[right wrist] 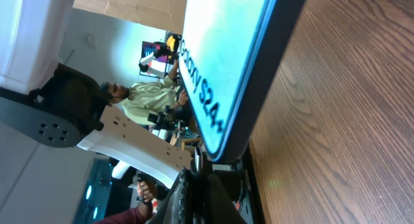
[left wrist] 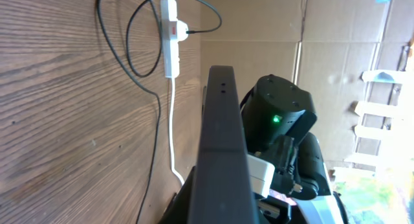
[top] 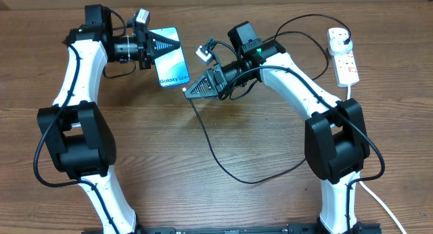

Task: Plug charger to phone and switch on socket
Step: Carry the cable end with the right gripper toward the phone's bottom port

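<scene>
The slim, black-edged smartphone with a light-blue screen reading "Galaxy S24" is sitting at about 11 o'clock from the middle of the brown wooden worktop. The left arm's fingers are clamping tight on the phone's far end, holding it with the screen facing up. In the left wrist view the phone is showing only as a dark edge.

At 5 o'clock from the phone, the right arm's fingers are pinching closed on the connector end of the long thin black charger cable, just beside the phone's near edge; whether the tip is touching the port cannot be told.

The cable is looping toward 6 o'clock, then running to the white elongated power strip with red markings at 2 o'clock, where its plug is sitting.
</scene>
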`<state>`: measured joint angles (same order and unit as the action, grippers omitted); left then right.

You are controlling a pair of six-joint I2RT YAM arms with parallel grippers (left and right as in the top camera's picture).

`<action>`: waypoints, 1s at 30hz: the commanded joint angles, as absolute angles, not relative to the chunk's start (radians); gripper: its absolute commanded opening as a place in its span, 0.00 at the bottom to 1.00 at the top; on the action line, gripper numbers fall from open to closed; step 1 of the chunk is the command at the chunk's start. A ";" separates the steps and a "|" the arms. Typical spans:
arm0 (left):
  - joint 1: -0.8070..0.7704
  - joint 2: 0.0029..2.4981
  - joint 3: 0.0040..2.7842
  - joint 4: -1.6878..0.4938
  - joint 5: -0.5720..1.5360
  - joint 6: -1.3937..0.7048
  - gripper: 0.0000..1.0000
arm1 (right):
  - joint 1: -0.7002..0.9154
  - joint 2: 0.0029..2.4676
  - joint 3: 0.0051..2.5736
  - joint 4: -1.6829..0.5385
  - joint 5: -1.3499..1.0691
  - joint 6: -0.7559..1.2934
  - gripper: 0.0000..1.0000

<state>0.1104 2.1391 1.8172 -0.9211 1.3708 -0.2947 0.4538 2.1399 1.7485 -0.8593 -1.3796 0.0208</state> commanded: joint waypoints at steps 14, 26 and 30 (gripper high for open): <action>0.101 2.136 1.816 -0.862 1.441 -0.374 0.04 | 0.453 2.117 1.768 -0.756 -1.377 0.132 0.04; 0.093 2.136 1.816 -0.680 1.376 -0.581 0.04 | 0.453 2.117 1.768 -0.672 -1.377 0.210 0.04; 0.090 2.136 1.816 -0.623 1.376 -0.631 0.04 | 0.452 2.117 1.768 -0.651 -1.365 0.237 0.04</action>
<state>0.0978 2.1391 1.8168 -0.6476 1.3571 -0.5579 0.4538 2.1399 1.7485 -0.6613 -1.3716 0.1989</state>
